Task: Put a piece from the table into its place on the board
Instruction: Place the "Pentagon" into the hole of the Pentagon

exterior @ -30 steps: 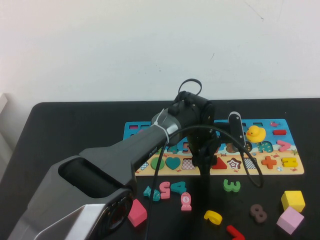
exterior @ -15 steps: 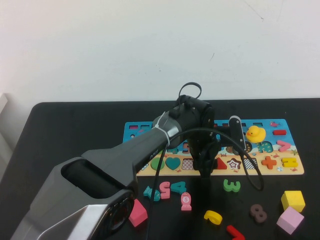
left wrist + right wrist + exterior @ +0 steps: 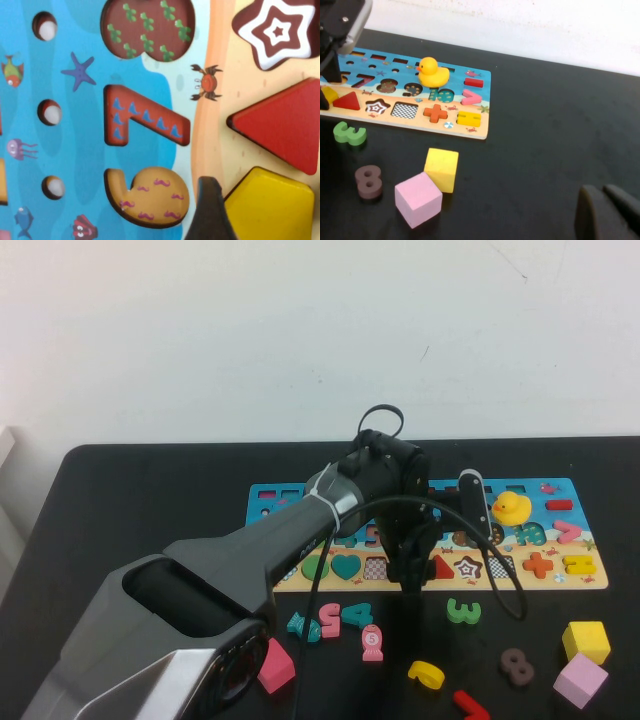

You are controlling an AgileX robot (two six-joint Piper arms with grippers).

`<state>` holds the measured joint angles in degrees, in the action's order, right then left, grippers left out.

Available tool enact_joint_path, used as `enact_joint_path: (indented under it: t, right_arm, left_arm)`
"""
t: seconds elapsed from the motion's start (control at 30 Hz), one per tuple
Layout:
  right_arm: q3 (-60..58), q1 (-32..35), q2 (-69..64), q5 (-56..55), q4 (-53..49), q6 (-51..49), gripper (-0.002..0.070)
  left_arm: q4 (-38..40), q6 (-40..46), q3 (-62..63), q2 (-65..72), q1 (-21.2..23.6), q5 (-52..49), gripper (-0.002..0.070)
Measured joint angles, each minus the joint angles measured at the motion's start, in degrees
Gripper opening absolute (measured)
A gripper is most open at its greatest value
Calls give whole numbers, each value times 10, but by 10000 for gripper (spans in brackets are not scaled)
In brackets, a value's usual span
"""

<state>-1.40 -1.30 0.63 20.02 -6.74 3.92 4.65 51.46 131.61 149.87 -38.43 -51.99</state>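
Note:
My left gripper (image 3: 408, 565) points down onto the tan lower strip of the board (image 3: 560, 580). In the left wrist view one dark finger (image 3: 210, 210) presses the edge of the yellow pentagon piece (image 3: 270, 205), which lies flat at its slot next to the red triangle (image 3: 285, 125). The other finger is out of frame. In the high view the arm hides the piece. In the right wrist view it shows as a yellow corner (image 3: 329, 93) at the frame edge. My right gripper (image 3: 602, 210) is shut and empty over the black table (image 3: 560, 125), far from the board (image 3: 475, 132).
A yellow duck (image 3: 510, 507) stands on the board. Loose on the table in front are a green 3 (image 3: 463, 611), brown 8 (image 3: 517, 665), curved yellow number (image 3: 427, 674), yellow cube (image 3: 586, 641), pink cube (image 3: 580, 680), pink block (image 3: 274, 665) and several numbers (image 3: 330, 618).
A second ago the left gripper shifted slightly down over the board's shape row. Over the last half second it has stayed almost still.

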Motion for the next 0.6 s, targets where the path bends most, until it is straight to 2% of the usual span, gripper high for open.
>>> enact_joint_path:
  t: [0.17,0.4,0.47,0.53,0.6]
  right_arm:
    - [0,0,0,0,0,0,19]
    - [0,0,0,0,0,0,19]
    - [0,0,0,0,0,0,19]
    - [0,0,0,0,1,0,19]
    - [0,0,0,0,1,0,19]
  left_arm:
    - [-11,-8,0,-3,0,-1,436]
    - [-66,-45,1,-37,1,-10,424]
    - [-83,-89,6,-54,2,-12,376]
    - [-91,-148,12,-71,2,-15,299]
    - [-89,-205,23,-89,3,-26,181]
